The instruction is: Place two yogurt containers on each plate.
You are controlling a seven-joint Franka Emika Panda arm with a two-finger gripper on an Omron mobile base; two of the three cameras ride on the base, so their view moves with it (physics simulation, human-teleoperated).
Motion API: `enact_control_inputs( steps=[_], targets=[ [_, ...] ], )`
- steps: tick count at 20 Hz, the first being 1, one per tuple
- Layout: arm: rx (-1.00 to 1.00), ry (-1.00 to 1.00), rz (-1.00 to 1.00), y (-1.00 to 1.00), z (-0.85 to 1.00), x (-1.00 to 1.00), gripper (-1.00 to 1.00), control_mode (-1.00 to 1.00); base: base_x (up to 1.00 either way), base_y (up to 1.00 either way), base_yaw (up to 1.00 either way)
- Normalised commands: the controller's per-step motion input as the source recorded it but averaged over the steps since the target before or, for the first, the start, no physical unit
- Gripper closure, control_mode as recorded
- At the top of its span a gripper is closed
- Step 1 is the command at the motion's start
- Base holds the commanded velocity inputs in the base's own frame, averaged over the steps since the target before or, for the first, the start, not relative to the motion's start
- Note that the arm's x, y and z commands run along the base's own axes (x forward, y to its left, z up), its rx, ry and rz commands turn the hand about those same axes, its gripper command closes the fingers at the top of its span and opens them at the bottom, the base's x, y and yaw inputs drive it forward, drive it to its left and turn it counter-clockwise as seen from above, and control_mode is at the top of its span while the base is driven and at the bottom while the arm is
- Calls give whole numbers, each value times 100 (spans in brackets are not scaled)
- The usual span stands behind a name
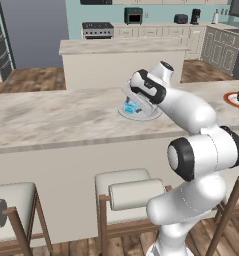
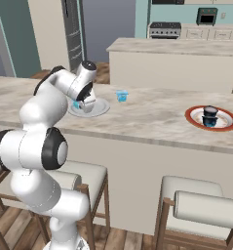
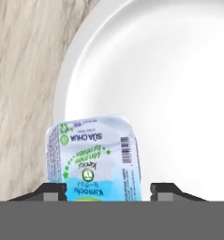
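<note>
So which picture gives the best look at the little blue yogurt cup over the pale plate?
The hand view: the light blue yogurt cup sits close up, label readable, over the pale plate. Both base views give just a blue speck.

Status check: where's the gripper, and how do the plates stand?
Gripper over grey-white plate, light blue yogurt between its fingers, grip unconfirmed. Second light blue cup loose on counter. Orange-rimmed plate holds dark cups. Nothing in the way.
</note>
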Motion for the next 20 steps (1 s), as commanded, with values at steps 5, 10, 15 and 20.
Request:
enact_control_inputs(
  steps=[5, 10, 15, 20],
  targets=[
    [0, 1, -1, -6, 13, -3, -100, -100, 0, 0, 0],
    [0, 3, -2, -17, 29, -7, -100, -100, 0, 0, 0],
    [0, 4, -9, -58, 43, -19, -100, -100, 0, 0, 0],
    [-2, 6, -5, -95, 22, -8, -100, -100, 0, 0, 0]
  ],
)
